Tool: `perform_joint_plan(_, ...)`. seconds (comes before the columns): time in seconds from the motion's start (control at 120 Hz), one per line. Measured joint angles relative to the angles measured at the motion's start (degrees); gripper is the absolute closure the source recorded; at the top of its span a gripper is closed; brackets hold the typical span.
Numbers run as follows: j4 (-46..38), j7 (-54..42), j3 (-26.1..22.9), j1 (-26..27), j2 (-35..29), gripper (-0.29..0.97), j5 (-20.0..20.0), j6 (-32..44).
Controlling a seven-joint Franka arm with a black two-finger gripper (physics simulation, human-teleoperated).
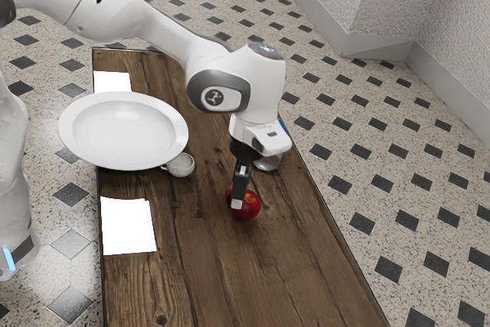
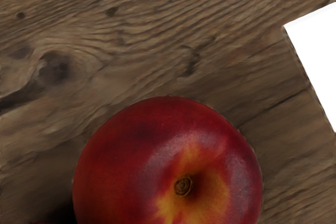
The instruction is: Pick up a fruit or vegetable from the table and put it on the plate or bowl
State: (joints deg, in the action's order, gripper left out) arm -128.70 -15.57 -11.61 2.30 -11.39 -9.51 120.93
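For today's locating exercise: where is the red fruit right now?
The fruit lies mid-table under the gripper, toward the exterior view's right of the plate and small cup.

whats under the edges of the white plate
A white cup sticks out from under the plate rim, its far side covered. A white napkin runs under the opposite rim; how far is hidden.

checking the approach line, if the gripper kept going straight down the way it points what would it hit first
The red fruit: the gripper points down at it, and the wrist view has it just under the hand. Whether any gap separates them is unclear; the wooden table lies beneath.
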Motion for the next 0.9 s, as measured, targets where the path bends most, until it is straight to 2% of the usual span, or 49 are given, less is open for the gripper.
perform_joint_plan(0.75, -0.59, -5.96, -0.08, -0.18, 5.43, 0.00, -0.98, 6.06)
perform_joint_plan(0.9, -0.73, -5.68, 0.02, -0.85, 5.32, 0.25, -1.71, 7.20)
